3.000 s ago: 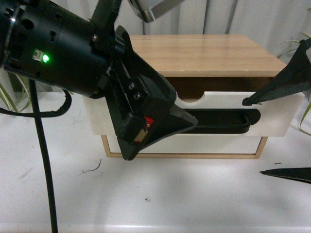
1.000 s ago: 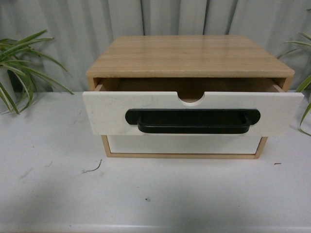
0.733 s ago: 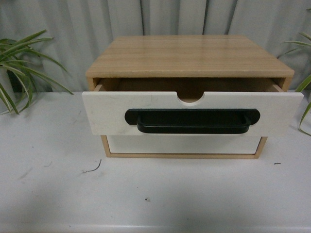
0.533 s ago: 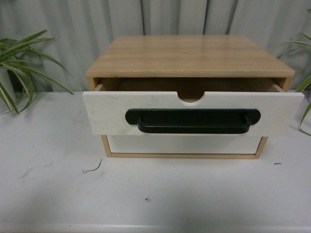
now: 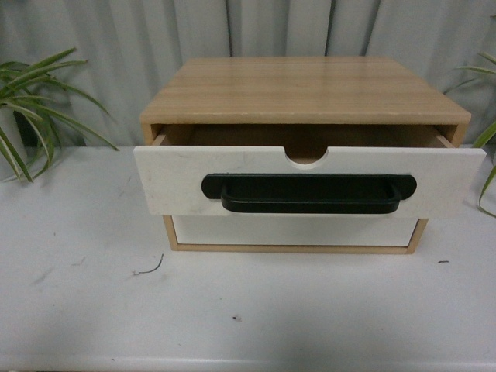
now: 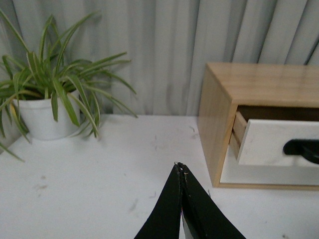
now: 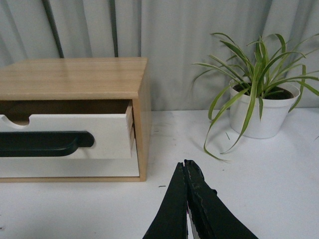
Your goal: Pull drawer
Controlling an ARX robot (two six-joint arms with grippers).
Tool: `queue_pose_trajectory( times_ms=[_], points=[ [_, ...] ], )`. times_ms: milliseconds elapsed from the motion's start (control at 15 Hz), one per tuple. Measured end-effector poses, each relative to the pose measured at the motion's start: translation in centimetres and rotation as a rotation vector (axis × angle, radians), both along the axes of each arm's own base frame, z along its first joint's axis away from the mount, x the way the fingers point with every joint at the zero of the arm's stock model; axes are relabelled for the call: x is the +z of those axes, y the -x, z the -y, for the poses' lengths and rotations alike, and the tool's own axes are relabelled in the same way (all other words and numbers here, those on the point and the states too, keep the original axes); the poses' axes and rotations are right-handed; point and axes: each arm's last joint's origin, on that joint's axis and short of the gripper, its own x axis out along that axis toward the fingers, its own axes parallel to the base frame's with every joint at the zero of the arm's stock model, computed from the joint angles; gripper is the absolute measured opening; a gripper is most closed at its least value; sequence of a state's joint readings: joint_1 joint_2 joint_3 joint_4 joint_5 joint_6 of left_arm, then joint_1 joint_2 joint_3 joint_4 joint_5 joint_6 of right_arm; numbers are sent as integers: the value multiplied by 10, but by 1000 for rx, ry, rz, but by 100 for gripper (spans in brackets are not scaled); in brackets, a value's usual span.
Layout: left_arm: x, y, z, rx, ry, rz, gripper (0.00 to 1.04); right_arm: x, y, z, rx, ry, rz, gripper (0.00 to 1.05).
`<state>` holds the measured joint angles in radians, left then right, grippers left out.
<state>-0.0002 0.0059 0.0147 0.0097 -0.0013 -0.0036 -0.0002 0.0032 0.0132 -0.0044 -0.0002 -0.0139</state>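
Drawer (image 5: pixel 308 180) out partway; pull looks done.
My left gripper (image 6: pixel 180 167) and right gripper (image 7: pixel 185 164) pressed together, empty, well apart from handle (image 5: pixel 308 194).

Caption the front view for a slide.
White-fronted drawer with long black bar handle stands partly pulled out of light wooden cabinet.

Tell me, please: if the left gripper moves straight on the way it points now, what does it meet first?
Probably nothing soon: the shut left gripper points over bare table toward the curtain, passing between the potted plant and the wooden cabinet. Depth is unclear.
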Motion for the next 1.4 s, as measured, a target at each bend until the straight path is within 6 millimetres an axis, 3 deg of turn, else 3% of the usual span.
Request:
queue_pose_trajectory(
  times_ms=[400,467,933,1000,1400],
  points=[
    [-3,0,0,-1,-2,-17,3,0,0,0,0,0,1,2],
    [-3,0,0,-1,-3,-17,15,0,0,0,0,0,1,5],
    [-3,0,0,-1,-3,-17,98,0,0,0,0,0,1,87],
    [-3,0,0,-1,-4,-18,99,0,0,0,0,0,1,99],
    [-3,0,0,-1,-4,-18,98,0,0,0,0,-1,1,98]
  ],
)
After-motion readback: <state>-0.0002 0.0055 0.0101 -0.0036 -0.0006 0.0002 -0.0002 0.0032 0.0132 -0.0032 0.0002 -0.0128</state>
